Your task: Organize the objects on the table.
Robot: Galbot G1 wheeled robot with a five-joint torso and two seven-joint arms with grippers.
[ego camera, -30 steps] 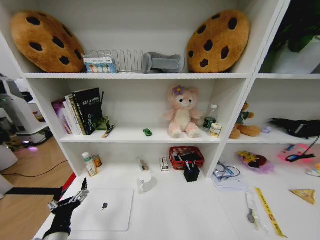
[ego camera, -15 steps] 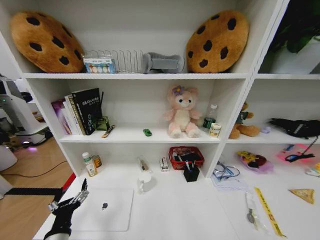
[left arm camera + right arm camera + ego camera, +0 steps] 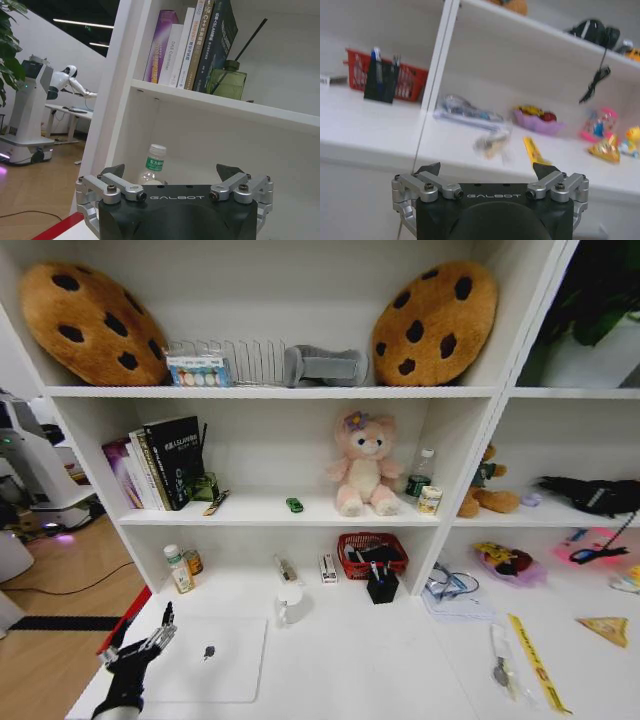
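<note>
From the head camera I look down on a white table point(image 3: 400, 670) set under a wall of white shelves with cookie cushions and plush toys above. The closed silver laptop point(image 3: 205, 658) lies flat at the near left corner; the white mug point(image 3: 290, 604) stands just behind its far right corner, the yellow ruler point(image 3: 536, 661) lies well off to the right, and the small green toy car point(image 3: 295, 505) sits on the shelf above. My left gripper point(image 3: 152, 635) hangs at the laptop's left edge, fingers spread, holding nothing.

In the left wrist camera the left gripper point(image 3: 173, 172) has its two tips wide apart, with a plastic bottle point(image 3: 153, 166) beyond them and books point(image 3: 187, 45) on the shelf overhead.

Through the right wrist camera the right gripper point(image 3: 486, 171) is likewise spread and empty, off the front of the table, facing the red basket point(image 3: 407, 75) and the ruler point(image 3: 536, 150).

I judge the laptop is the left arm's target. It is thin and flat, so I would come in low at the edge, slide one finger under, and close gently to avoid scraping it or pushing it toward the mug.
</note>
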